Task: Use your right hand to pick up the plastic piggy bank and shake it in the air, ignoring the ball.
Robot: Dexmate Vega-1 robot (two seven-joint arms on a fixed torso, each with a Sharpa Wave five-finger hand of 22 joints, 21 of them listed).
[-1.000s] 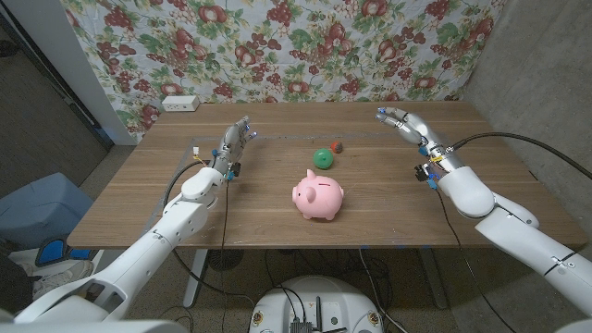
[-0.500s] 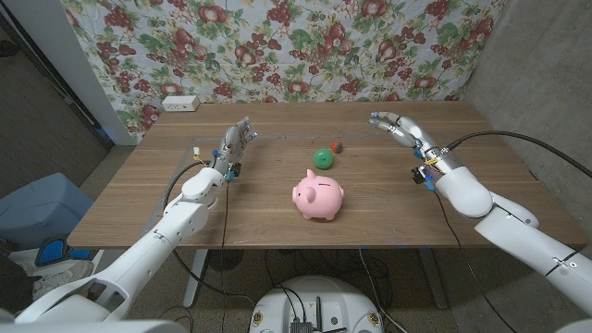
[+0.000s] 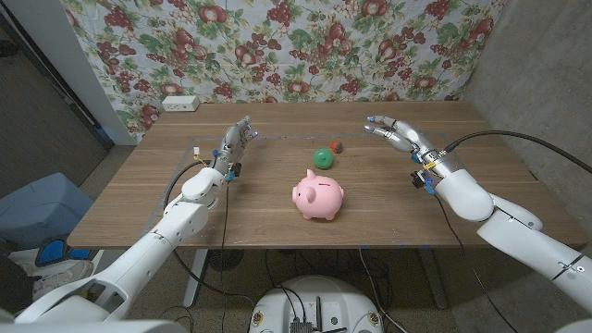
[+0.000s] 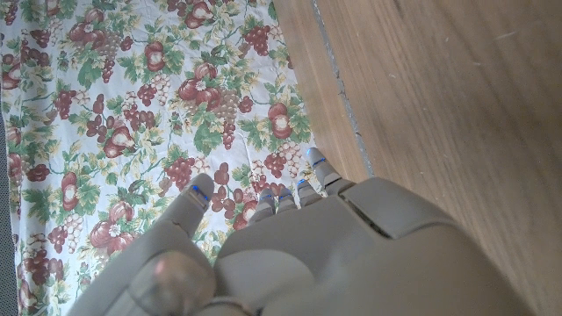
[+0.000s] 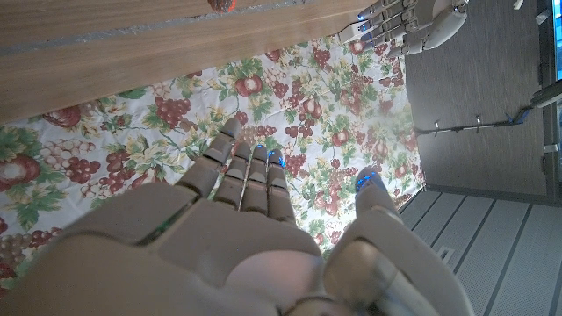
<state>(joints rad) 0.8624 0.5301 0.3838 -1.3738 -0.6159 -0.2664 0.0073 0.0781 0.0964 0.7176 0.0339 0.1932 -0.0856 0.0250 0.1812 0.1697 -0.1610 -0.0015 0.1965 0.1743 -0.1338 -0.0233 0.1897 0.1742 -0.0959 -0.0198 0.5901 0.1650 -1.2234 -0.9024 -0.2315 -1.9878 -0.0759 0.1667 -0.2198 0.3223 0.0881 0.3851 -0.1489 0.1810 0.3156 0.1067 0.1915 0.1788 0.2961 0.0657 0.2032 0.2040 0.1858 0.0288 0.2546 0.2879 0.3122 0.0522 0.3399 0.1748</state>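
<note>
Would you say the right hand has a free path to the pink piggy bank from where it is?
Probably yes: the right hand is open, bare table lies between it and the piggy bank.

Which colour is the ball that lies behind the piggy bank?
The ball is green, seen best in the head view.

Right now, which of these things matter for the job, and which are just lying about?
For the job: pink piggy bank; right hand, open, off to its side.

Lying about: green ball; small red-brown object; white box; left hand, idle.
</note>
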